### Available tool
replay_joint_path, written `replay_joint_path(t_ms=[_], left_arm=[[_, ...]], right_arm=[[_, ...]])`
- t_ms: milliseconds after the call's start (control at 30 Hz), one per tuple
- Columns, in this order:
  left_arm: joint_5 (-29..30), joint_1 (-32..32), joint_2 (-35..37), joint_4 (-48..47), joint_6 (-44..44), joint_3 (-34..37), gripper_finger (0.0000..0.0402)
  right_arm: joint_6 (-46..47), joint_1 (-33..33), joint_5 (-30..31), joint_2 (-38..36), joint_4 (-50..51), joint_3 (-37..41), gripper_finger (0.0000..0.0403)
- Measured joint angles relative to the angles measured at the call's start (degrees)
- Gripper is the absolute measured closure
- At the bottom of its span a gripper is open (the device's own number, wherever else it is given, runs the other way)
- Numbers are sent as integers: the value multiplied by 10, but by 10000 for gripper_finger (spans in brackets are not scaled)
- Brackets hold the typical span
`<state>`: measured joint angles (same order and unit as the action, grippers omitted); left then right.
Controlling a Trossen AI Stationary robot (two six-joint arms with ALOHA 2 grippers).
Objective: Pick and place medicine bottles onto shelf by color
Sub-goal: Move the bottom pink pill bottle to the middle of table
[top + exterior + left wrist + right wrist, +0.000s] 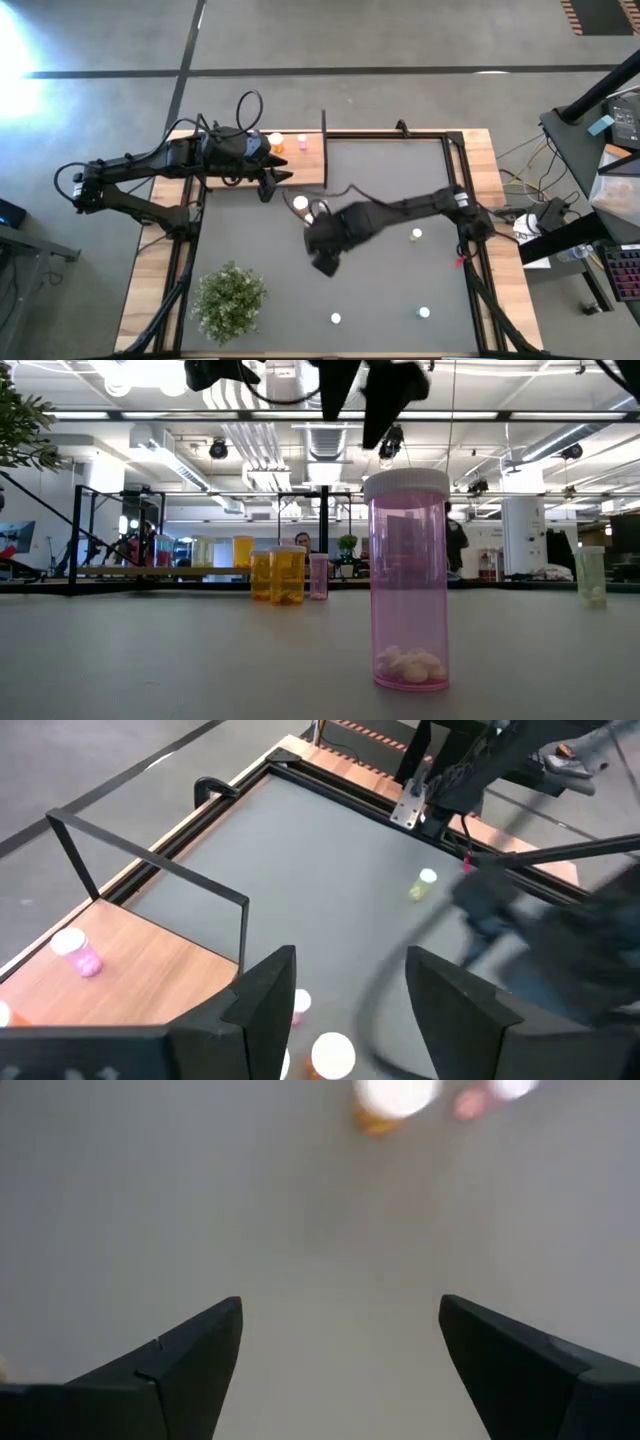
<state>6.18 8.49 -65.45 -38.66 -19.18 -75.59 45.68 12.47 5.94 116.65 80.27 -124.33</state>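
over mid-table the right gripper (325,262) hangs w/ fingers spread wide, nothing between them; orange bottle (385,1108) and pink bottle (470,1102) stand on the grey table (400,220) a bit ahead of it. left gripper (345,995) sits by the shelf (300,165) edge, fingers partly apart, empty. shelf already carries an orange one (276,141) and a pink one (302,144). more bottles loose on the table: one near the right side (416,235), two at the front (336,319) (424,313). close to the low cam a tall pink bottle (408,585) w/ a few pills in the bottom. i'd guess these are light, stiff plastic, smooth round walls so slippery and easy to tip. best grip prob across the body below the white cap, squeezing gently.
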Motion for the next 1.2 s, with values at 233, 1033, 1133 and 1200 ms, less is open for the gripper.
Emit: replay_joint_path(t_ms=[233, 1033, 1133, 1200], left_arm=[[-1, 0, 0, 0, 0, 0, 227], [-29, -75, -1, 15, -170, 1, 227], [-29, -97, -1, 29, -180, 2, 227], [-29, -112, -1, 42, -180, 2, 227]], right_arm=[[64, 63, 6, 2, -12, 1, 74], [72, 192, 28, 32, -129, 38, 74], [50, 204, 27, 33, -189, 59, 74], [37, 208, 27, 33, -202, 67, 74]])
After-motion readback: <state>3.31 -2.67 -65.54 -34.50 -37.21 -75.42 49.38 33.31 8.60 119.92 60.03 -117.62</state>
